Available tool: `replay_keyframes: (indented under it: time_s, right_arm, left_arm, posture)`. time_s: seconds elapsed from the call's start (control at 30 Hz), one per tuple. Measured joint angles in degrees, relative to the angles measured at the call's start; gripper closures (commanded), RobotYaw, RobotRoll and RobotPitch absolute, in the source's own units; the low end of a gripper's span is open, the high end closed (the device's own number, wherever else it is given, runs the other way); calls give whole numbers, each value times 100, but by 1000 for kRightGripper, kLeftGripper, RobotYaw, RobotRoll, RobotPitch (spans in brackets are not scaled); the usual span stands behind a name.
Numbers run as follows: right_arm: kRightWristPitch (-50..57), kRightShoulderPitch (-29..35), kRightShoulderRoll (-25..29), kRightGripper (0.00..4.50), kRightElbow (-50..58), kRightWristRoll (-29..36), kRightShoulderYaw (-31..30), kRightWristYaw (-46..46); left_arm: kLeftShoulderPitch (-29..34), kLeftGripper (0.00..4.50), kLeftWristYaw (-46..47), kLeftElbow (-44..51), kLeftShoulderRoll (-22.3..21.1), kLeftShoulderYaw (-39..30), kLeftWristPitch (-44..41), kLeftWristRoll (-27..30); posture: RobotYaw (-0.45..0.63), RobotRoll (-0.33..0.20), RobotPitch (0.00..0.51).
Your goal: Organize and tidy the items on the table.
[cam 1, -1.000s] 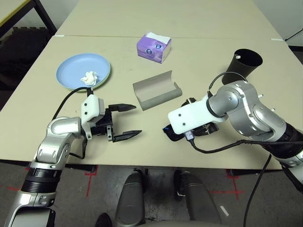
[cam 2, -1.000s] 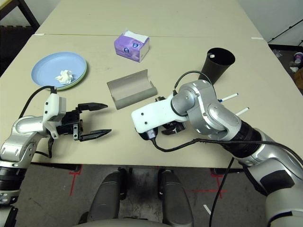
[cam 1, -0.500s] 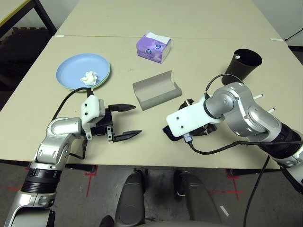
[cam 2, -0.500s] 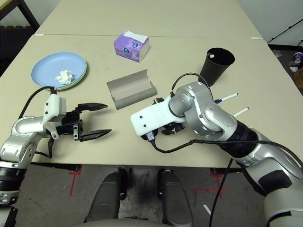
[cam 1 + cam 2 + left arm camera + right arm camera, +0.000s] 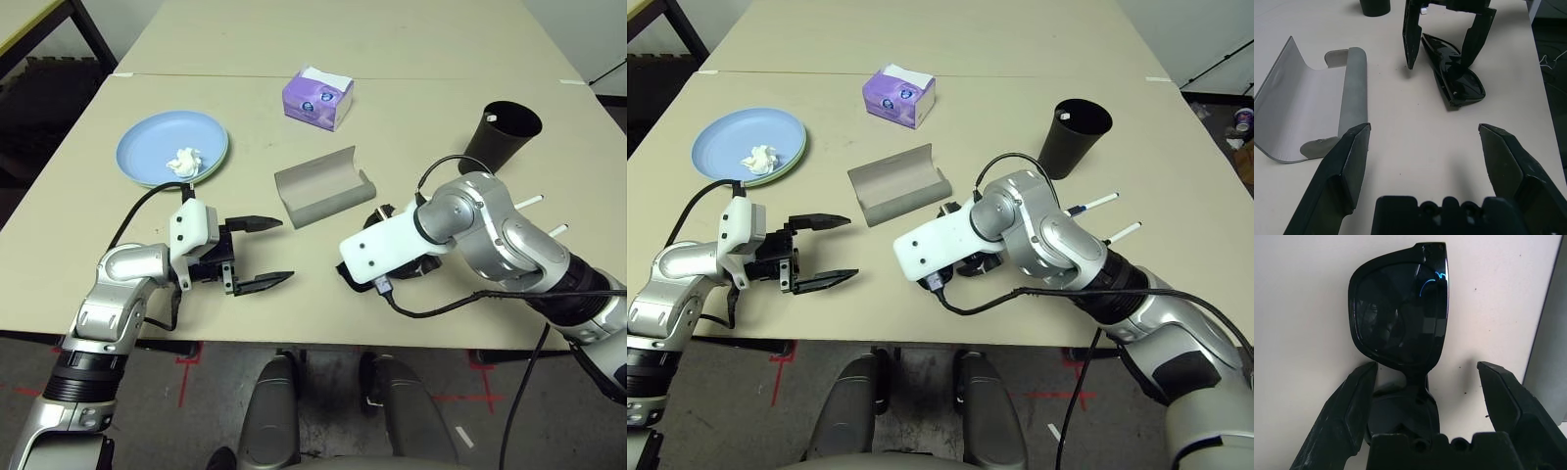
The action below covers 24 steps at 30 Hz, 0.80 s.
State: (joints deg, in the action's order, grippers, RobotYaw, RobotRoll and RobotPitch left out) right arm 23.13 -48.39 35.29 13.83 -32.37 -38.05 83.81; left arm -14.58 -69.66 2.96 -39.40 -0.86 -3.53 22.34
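Observation:
Black sunglasses [image 5: 1400,328] lie folded on the table [image 5: 88,235], just right of the open grey glasses case [image 5: 323,186]. My right gripper [image 5: 1427,366] is open and straddles them, one finger on each side, not closed on them. My left gripper [image 5: 260,253] hovers open and empty near the front edge, left of the case. A crumpled white tissue [image 5: 183,161] sits on the blue plate [image 5: 162,142], stacked on a green one at the back left. The black cup [image 5: 502,132] stands at the right, and two white pens [image 5: 1097,203] lie beside my right forearm.
A purple tissue box [image 5: 318,98] stands behind the case, near the seam across the table. A black cable loops from my right wrist over the table's front edge. A black-framed, yellow-edged table [image 5: 39,29] stands off the far left corner.
My right arm has shifted a little to the left over the sunglasses. The left arm and the other items have not moved.

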Motion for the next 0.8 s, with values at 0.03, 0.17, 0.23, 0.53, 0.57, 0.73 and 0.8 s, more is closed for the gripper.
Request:
replay_keyframes:
  time_s: [0.03,0.17,0.23,0.53,0.57,0.73,0.8]
  right_arm:
    - [1,-8,-32,0,-16,-6,0,-6]
    - [5,-45,-108,0,-40,-8,0,-9]
    - [5,-69,-126,0,-52,-9,0,-9]
    - [1,-90,-133,0,-81,-18,2,-8]
    - [3,-89,-130,0,-81,-18,2,-1]
    - [114,-88,-61,0,-52,-17,11,93]
    - [168,-87,-50,0,-35,-17,11,137]
  left_arm:
    - [2,16,1,1,0,2,1,0]
    - [25,16,26,1,0,3,2,-2]
    - [31,16,42,2,0,4,3,-3]
    - [66,16,75,46,0,28,23,-13]
    - [71,16,75,46,0,28,24,-14]
    - [79,16,77,46,-1,28,34,-25]
    - [79,16,77,46,-1,28,36,-27]
  posture:
    - [59,0,187]
    - [59,0,186]
    - [59,0,186]
    - [60,0,185]
    - [60,0,185]
    - [55,0,183]
    - [53,0,183]
